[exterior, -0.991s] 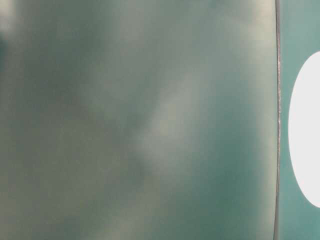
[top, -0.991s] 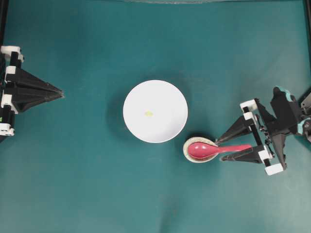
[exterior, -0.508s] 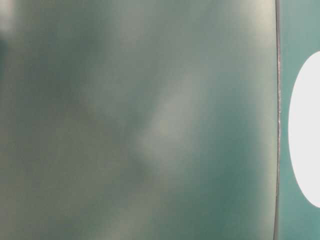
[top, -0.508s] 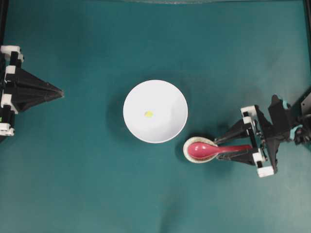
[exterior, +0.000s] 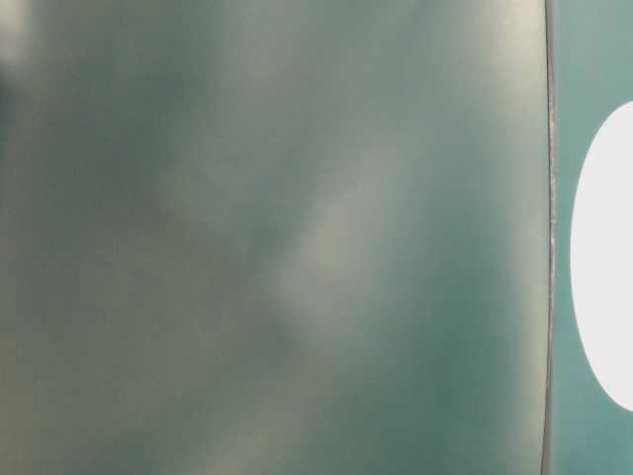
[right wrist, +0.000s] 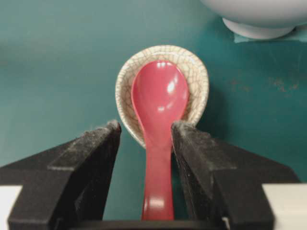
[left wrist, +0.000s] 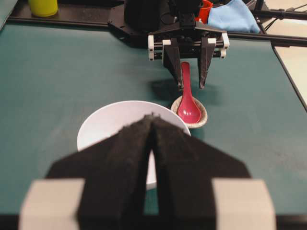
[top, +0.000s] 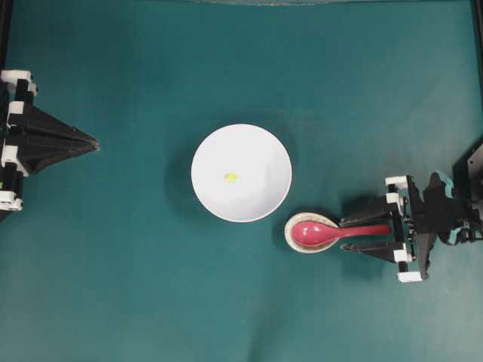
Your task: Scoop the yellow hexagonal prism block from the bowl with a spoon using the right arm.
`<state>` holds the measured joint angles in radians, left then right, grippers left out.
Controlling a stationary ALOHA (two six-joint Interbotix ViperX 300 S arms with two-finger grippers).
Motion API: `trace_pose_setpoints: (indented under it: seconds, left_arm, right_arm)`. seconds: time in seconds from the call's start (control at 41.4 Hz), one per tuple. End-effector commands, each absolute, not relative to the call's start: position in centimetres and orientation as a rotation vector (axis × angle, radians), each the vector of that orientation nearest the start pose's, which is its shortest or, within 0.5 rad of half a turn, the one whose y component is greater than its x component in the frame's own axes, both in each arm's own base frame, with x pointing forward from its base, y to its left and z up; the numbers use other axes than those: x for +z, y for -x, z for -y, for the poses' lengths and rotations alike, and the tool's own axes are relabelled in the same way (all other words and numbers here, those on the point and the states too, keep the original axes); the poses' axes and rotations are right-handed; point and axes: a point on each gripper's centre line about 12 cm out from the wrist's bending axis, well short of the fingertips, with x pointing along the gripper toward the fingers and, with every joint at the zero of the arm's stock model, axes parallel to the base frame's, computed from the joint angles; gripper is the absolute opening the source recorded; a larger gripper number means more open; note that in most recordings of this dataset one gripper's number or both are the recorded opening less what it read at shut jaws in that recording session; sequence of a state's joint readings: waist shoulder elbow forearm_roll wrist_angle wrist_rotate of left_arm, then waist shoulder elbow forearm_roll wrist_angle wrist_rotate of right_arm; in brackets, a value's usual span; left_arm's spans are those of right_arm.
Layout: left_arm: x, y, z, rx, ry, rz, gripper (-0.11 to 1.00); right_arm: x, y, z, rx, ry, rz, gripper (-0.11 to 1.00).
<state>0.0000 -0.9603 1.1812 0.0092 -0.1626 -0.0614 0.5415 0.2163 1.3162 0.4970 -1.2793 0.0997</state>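
Right pincer [right wrist: 144, 132] open astride spoon [right wrist: 159, 103] handle

Table-level view almost wholly blurred grey-green haze; only sliver of bowl [exterior: 605, 257] at right, cut by edge
Left claw [top: 94, 143] body cut off by left edge in overhead view
Left wrist view: near part of bowl hidden behind claw fingers [left wrist: 124, 158]; block not visible there
Right wrist view: bowl cut by top edge, only base and lower wall seen; spoon [right wrist: 159, 120] handle end hidden behind claw body
Yellow hexagonal prism block [top: 231, 177] too small to tell shape
Right arm [top: 460, 219] cut by right edge
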Motion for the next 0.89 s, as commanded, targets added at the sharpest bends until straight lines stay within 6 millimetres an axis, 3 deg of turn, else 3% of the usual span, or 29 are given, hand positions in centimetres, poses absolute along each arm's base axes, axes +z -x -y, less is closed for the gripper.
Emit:
trace_pose_setpoints:
  seconds: [0.0, 0.87]
  left_arm:
    - [28.13, -20.16, -0.01, 0.001, 0.052, -0.038, 0.01]
    - [28.04, -20.18, -0.01, 0.001, 0.052, -0.041, 0.01]
  right_arm:
    - [8.08, -22.98, -7.57, 0.036, -0.107, -0.245, 0.53]
    - [7.31, -22.76, -7.58, 0.034, -0.103, -0.314, 0.47]
